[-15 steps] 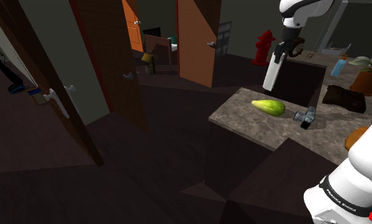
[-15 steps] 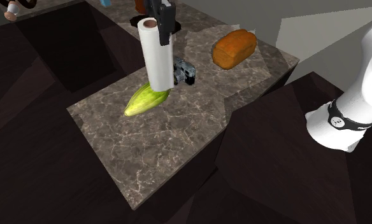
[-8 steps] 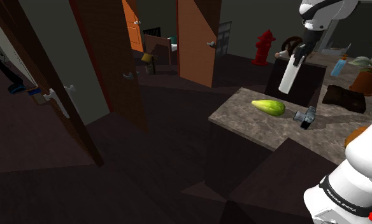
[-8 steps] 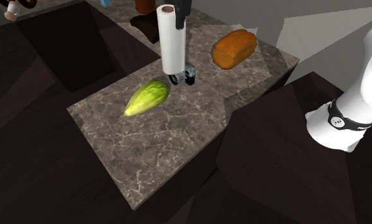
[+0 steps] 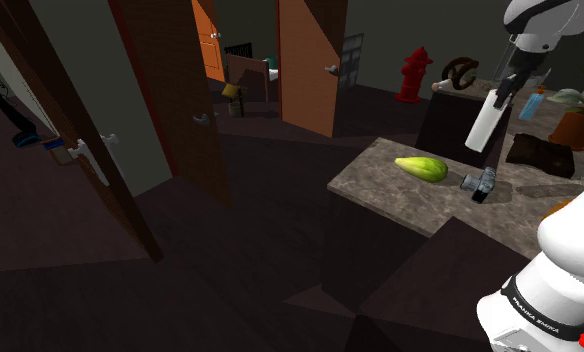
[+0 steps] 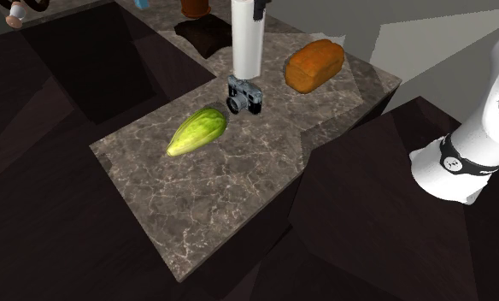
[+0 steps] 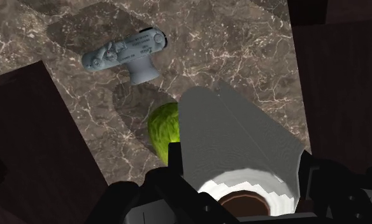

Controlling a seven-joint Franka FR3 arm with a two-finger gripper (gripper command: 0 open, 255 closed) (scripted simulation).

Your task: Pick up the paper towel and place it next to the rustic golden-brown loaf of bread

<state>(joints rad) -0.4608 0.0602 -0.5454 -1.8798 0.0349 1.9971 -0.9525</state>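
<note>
White paper towel (image 7: 242, 140) clasped between the fingers (image 7: 176, 164)

yellow-green gourd (image 6: 196, 130): centre-left of second exterior view, lying on marble tabletop (image 6: 239, 184) | grey camera (image 6: 244, 97): just upper right of gourd | red hydrant (image 5: 412, 73): shoulder view, upper right

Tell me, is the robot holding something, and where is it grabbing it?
Yes: the white paper towel roll, clasped between the jaws at its upper end, beside the brown core.
</note>
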